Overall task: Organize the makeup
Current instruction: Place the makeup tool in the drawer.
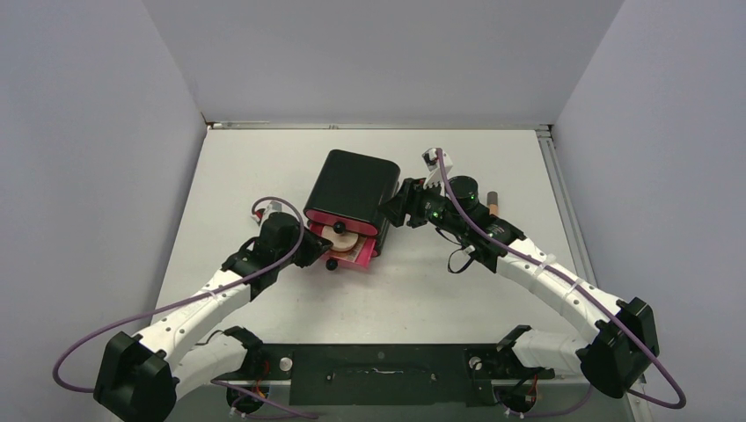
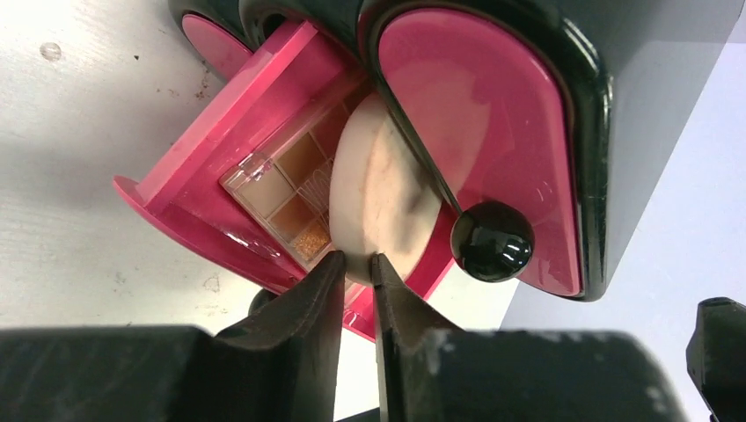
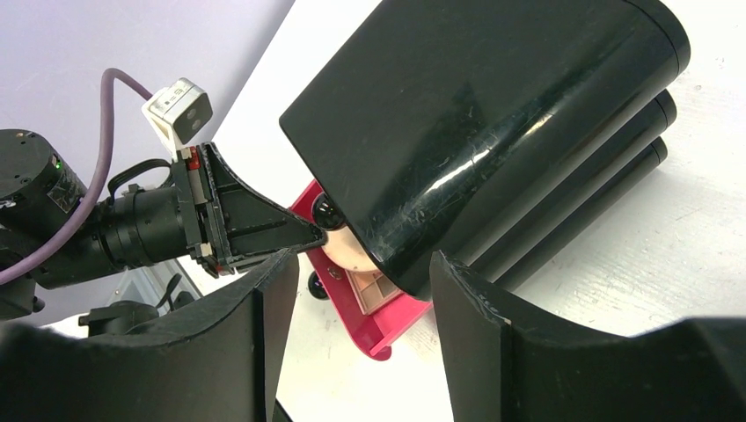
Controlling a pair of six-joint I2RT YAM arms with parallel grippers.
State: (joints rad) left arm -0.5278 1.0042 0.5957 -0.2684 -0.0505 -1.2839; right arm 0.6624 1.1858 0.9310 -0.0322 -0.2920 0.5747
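Left gripper [image 2: 356, 264] is nearly shut, pinching the rim of the disc [image 2: 378, 189], which lies nearly flat over the palette [image 2: 286, 189] in the open drawer [image 2: 202, 141]. Thin grip, so it could slip, or snag on the knob [image 2: 491, 240] above. Right gripper [image 3: 356, 290] is half open by the cabinet [image 3: 493, 114], empty.

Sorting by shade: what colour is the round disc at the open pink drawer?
Pale peach; the left wrist view shows the disc best.

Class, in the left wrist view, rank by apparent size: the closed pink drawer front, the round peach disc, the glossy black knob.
1. closed pink drawer front
2. round peach disc, partly hidden
3. glossy black knob, clearly smallest
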